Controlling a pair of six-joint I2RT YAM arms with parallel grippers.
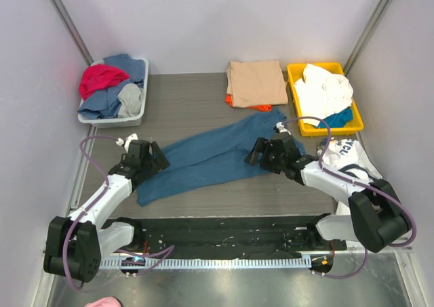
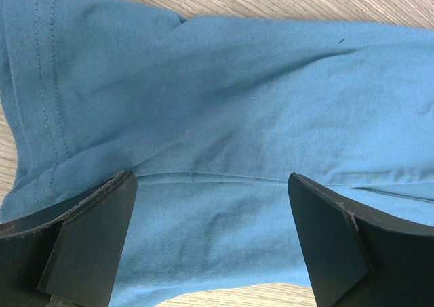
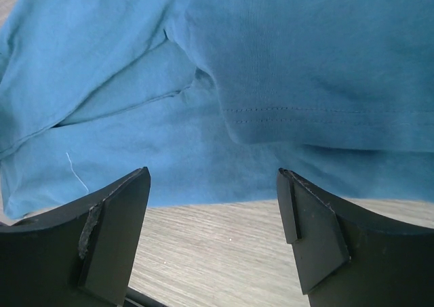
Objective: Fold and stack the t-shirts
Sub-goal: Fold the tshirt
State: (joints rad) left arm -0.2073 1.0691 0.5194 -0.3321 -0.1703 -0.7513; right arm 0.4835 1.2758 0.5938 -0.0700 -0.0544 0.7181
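The place looks like a robotics lab's test cell. Plain white wall panels (image 1: 203, 22) set in metal posts (image 1: 68, 22) box in a grey wood-grain table (image 1: 193, 107). Behind the left gripper (image 1: 157, 162) and the right gripper (image 1: 255, 155), both arms are bolted to a black rail (image 1: 217, 227), with purple cables (image 1: 84, 148) looping loose. Beyond the left gripper stands a grey bin (image 1: 112, 122) of clothes, and beyond the right gripper a yellow tray (image 1: 293, 90).

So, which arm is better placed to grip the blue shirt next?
Probably the left. The left gripper is open, with the shirt filling its gap. The right gripper, also open, has mostly table in its gap, the shirt's edge just ahead.
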